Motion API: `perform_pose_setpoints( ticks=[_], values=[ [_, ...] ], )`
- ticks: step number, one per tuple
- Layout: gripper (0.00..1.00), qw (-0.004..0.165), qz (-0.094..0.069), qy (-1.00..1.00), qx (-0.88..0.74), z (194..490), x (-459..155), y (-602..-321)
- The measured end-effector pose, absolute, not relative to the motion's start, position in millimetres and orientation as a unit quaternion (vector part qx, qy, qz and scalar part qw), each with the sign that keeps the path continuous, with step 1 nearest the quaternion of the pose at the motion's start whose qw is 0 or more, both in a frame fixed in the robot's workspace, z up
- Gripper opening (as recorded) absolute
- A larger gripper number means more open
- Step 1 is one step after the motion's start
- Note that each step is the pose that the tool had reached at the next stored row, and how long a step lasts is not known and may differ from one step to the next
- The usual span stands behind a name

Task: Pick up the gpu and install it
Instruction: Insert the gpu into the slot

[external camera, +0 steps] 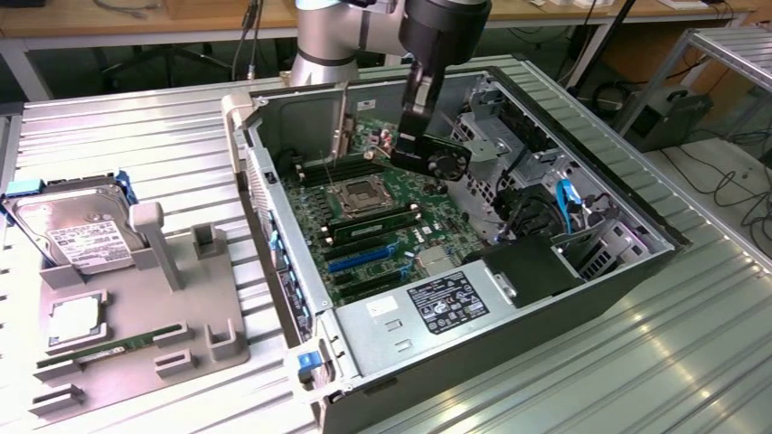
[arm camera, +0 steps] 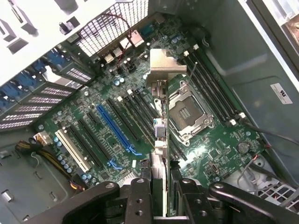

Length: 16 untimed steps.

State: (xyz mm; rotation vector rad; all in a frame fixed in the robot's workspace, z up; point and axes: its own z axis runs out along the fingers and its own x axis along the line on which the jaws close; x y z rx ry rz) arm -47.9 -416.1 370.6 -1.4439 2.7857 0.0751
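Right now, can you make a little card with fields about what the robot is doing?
end effector: shut on the gpu
gpu: held edge-on above the motherboard, inside the open computer case, not yet in a slot
long blue slot: empty
hard drive: on the grey holder, outside the case, on the exterior view's left

We see the gpu [arm camera: 159,135] edge-on in the wrist view, so neither face can be made out there, and its near end is hidden between the fingers [arm camera: 140,200] of the tool [arm camera: 161,200], themselves cut off by the picture's edge. In the exterior view the arm [external camera: 343,36] is cropped at the top edge, and the hard drive [external camera: 79,237] label is too small to read.
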Motion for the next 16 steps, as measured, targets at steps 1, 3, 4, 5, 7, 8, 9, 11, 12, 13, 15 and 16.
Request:
perform_pose_setpoints(
  ticks=[1, 3, 4, 5, 7, 8, 9, 11, 12, 13, 15, 16],
  values=[
    [0.26, 0.001, 0.024, 0.886, -0.463, 370.6, -47.9, -416.1],
    [0.26, 0.001, 0.024, 0.883, -0.468, 370.6, -48.0, -416.1],
    [0.26, 0.001, 0.024, 0.882, -0.47, 370.6, -48.0, -416.1],
    [0.26, 0.001, 0.024, 0.881, -0.472, 370.6, -47.9, -416.1],
    [0.26, 0.001, 0.024, 0.879, -0.476, 370.6, -47.9, -416.1],
    [0.26, 0.001, 0.024, 0.878, -0.478, 370.6, -47.9, -416.1],
    [0.26, 0.001, 0.024, 0.877, -0.48, 370.6, -48.0, -416.1],
    [0.26, 0.001, 0.024, 0.874, -0.485, 370.6, -48.0, -416.1],
    [0.26, 0.001, 0.024, 0.873, -0.487, 370.6, -47.9, -416.1],
    [0.26, 0.001, 0.024, 0.872, -0.489, 370.6, -47.9, -416.1],
    [0.26, 0.001, 0.024, 0.869, -0.494, 370.6, -48.0, -416.1],
    [0.26, 0.001, 0.024, 0.868, -0.496, 370.6, -48.0, -416.1]
  ],
)
